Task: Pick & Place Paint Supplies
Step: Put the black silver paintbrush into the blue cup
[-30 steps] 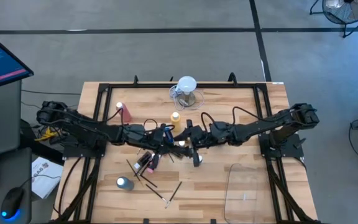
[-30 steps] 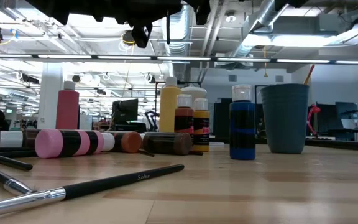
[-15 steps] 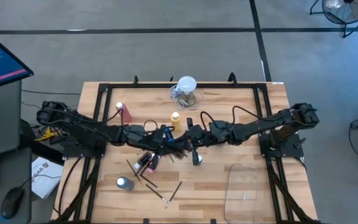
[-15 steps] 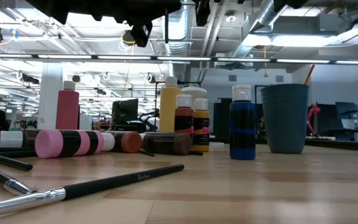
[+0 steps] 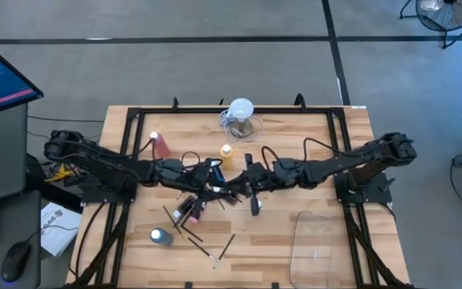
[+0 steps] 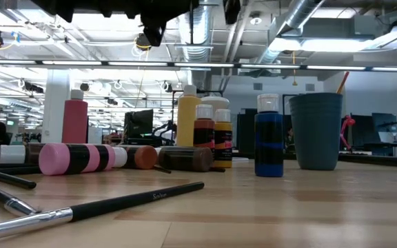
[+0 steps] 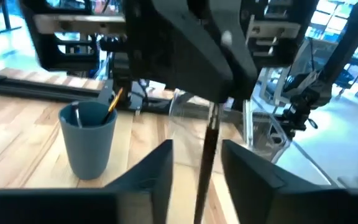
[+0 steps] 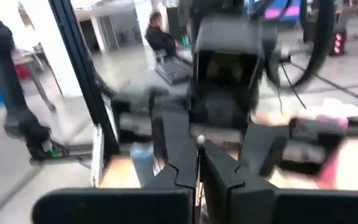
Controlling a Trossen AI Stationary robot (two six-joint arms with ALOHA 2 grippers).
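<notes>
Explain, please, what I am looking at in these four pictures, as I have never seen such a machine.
It is a robot with two dark arms at a wooden table. One picture looks down from above, one looks level across the tabletop, and two come from cameras on the arms' wrists. On the table stand paint bottles, such as the yellow bottle and the blue bottle, beside a grey-blue cup; a loose paintbrush lies in front. Over the middle, the right tool is shut on a thin dark brush, which stands between the open fingers of the left tool.

White lamp [image 5: 241,120] at the counter's [image 5: 327,160] far edge, grey-blue cup [image 6: 316,131], clear tray [image 5: 319,241] near the front.
</notes>
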